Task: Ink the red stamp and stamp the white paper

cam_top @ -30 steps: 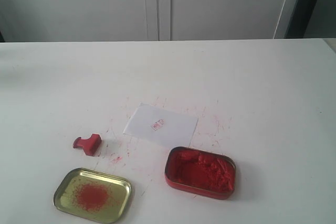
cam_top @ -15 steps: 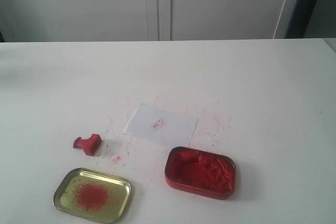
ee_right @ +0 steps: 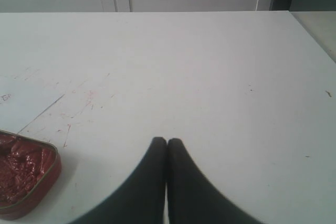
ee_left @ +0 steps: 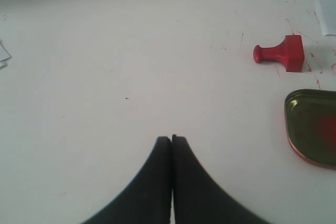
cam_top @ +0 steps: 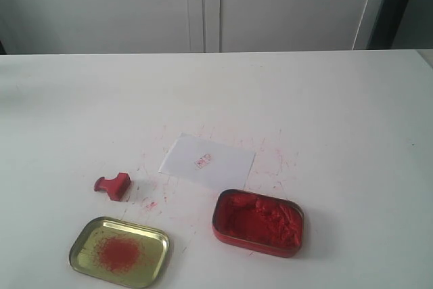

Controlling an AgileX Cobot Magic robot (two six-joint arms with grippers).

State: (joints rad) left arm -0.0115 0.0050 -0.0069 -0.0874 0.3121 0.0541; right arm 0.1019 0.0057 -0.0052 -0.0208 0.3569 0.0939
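The red stamp (cam_top: 112,185) lay on its side on the white surface (cam_top: 325,99), untouched by either arm. In the exterior view its long axis ran roughly from 9 to 3 o'clock. The knobbed handle pointed toward 9 and the blocky square base sat at the 3 o'clock end, tipped slightly toward 4.

The white paper (cam_top: 207,161) lay flat at about 2 o'clock from the stamp and near it, without touching. Its long edge ran roughly from 9 to 3 o'clock, tipped slightly toward 4, and a small red mark (cam_top: 202,161) showed near its middle. The gold tin (cam_top: 84,238), with a red smear in its floor, sat at 6 o'clock from the stamp. The red tin (cam_top: 223,225) of lumpy paste sat at about 5 o'clock from the paper, just beside the paper's near edge. Fine red specks dotted the surface around the paper.

Neither arm appeared in the exterior view. In the left wrist view the left gripper (ee_left: 171,139) was clenched, its dark fingers pressed together on nothing. The stamp lay well apart from it, ahead of the tips and off to the side where the gold tin sat. The right gripper (ee_right: 167,141) was likewise clenched and empty over bare surface. The stamp was out of the right wrist view, which caught only part of the red tin and a corner of the paper.
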